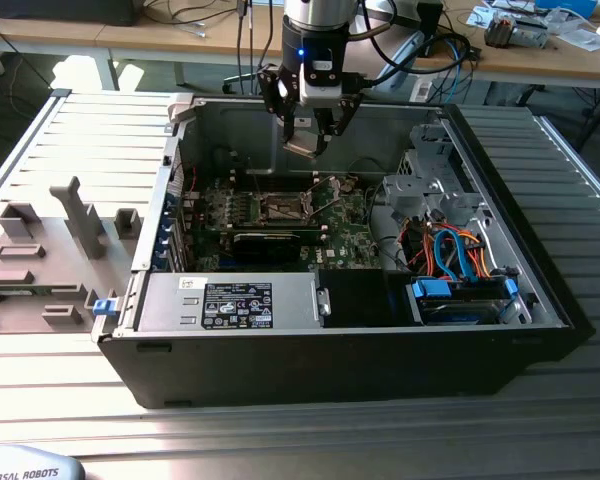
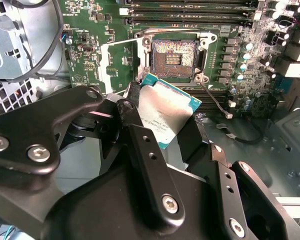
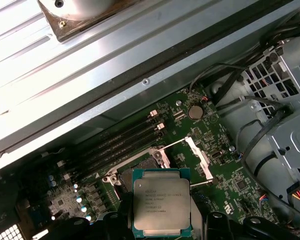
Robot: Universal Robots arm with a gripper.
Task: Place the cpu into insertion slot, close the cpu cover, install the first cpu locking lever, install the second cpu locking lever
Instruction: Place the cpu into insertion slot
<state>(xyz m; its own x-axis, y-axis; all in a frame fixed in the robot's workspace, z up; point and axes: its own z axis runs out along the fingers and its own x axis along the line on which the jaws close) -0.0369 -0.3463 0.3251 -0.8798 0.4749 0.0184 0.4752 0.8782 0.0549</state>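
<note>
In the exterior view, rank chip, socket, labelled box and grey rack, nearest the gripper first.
1. Chip, held in the gripper.
2. Socket, on the green board.
3. Labelled box, case's near edge.
4. Grey rack, outside, exterior view's left.

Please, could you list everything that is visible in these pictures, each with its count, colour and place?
computer case: one, black, open, lying on the slatted metal table.
motherboard: one, green, inside the case.
socket: one, empty, on the motherboard.
cpu cover: one, silvery, swung open beside the socket.
cpu: one, silver-grey top, green edge, held above the motherboard near the socket.
power supply box: one, silver, labelled, at the case's near side.
cables: several, blue and orange, inside the case at the exterior view's right.
fixtures: several, grey, on the table at the exterior view's left.
gripper: one, black, shut on the cpu.
</note>
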